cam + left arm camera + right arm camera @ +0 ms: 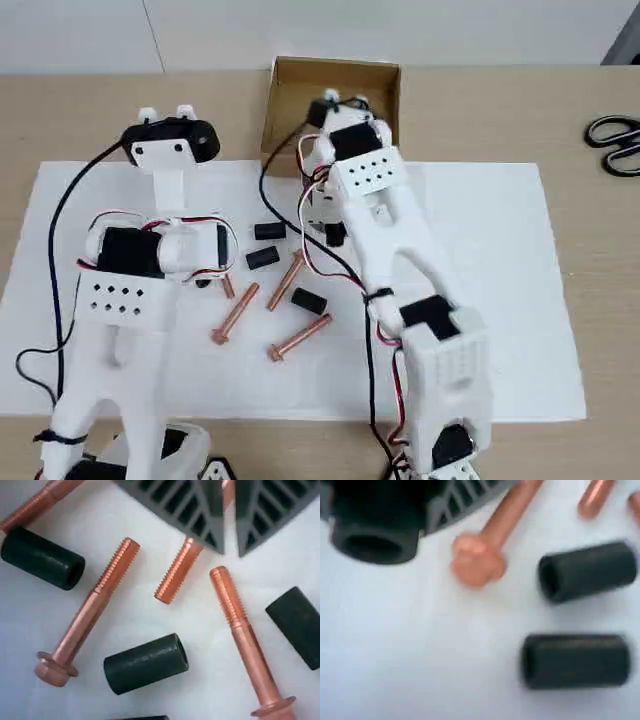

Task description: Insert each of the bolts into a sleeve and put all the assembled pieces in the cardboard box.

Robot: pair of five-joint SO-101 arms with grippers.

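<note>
My left gripper (230, 550) hangs low over the white sheet, empty above a copper bolt (176, 572) whose threaded end sticks out past the grey fingers. In the high view this gripper (210, 282) is left of the loose parts. My right gripper (335, 235) is shut on a black sleeve (370, 537), just above the sheet beside a bolt head (477, 562). Four loose bolts (237, 312) (285, 280) (300, 337) and three loose sleeves (269, 231) (262, 257) (308, 300) lie between the arms. The cardboard box (290, 75) stands open at the back.
Scissors (615, 140) lie at the table's far right. The white sheet (500, 300) has bare room to the right of the right arm. Black cables trail on the left and between the arms.
</note>
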